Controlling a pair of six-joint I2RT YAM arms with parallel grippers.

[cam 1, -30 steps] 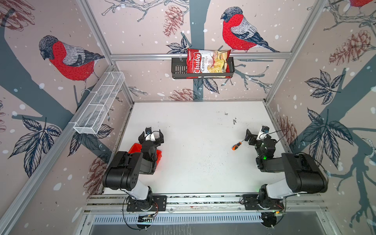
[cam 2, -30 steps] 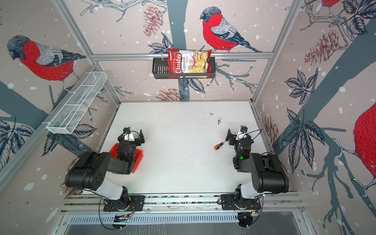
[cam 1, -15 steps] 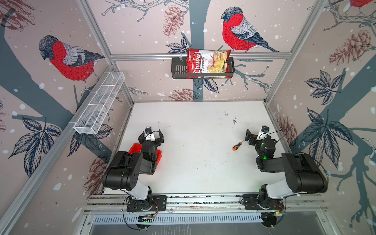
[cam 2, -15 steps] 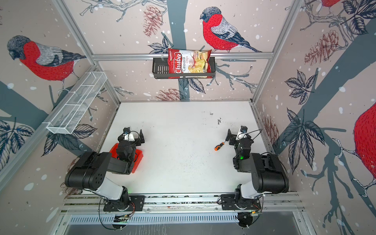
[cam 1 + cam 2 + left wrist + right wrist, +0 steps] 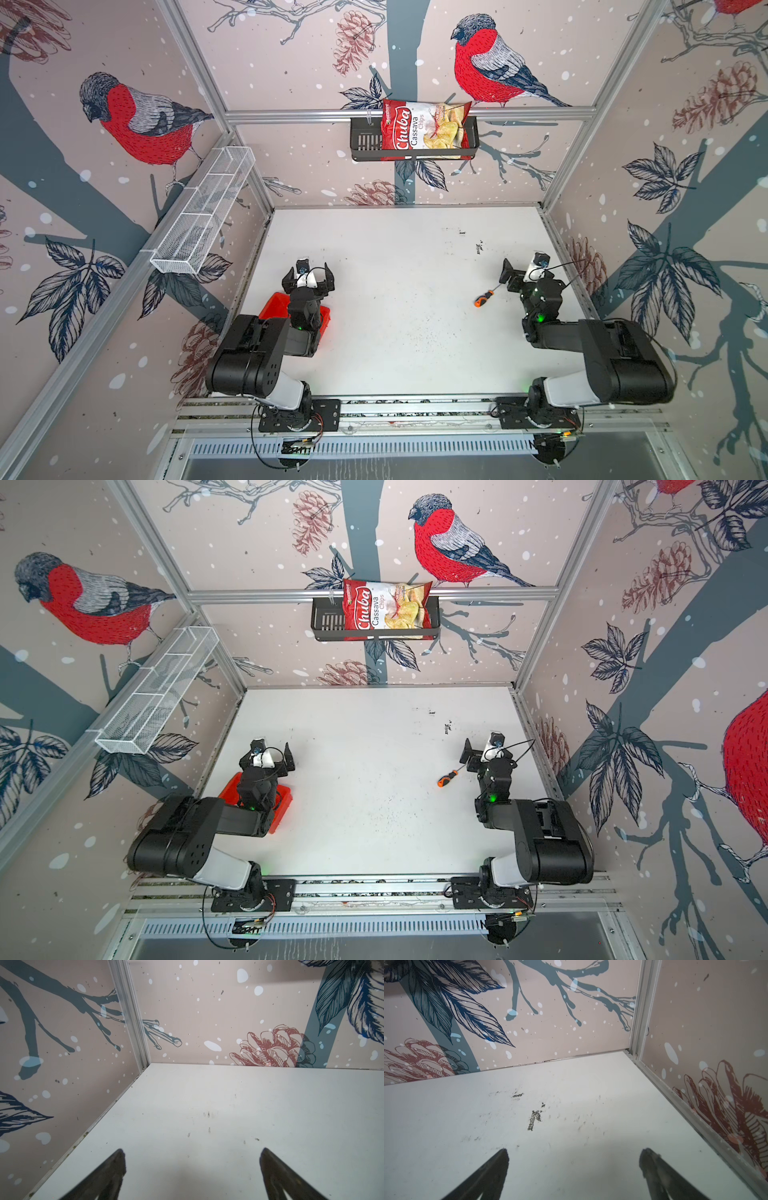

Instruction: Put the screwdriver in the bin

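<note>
Both claws read spread and empty on my feed. Left claw (image 5: 308, 275) sits just past the shallow red-orange plastic bin (image 5: 272, 305). Right claw (image 5: 524, 272) is near the small orange-and-black-handled screwdriver (image 5: 484, 298), which lies on the white tabletop (image 5: 395, 332), well apart from the bin.

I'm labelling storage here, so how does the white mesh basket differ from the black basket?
The white mesh basket is long, narrow and divided into compartments; the black basket is shorter with slotted walls. The white one hangs on the left wall, the black one on the back wall. Nothing shows inside the white one; the black one holds a chips bag. Both are wall-mounted.
</note>
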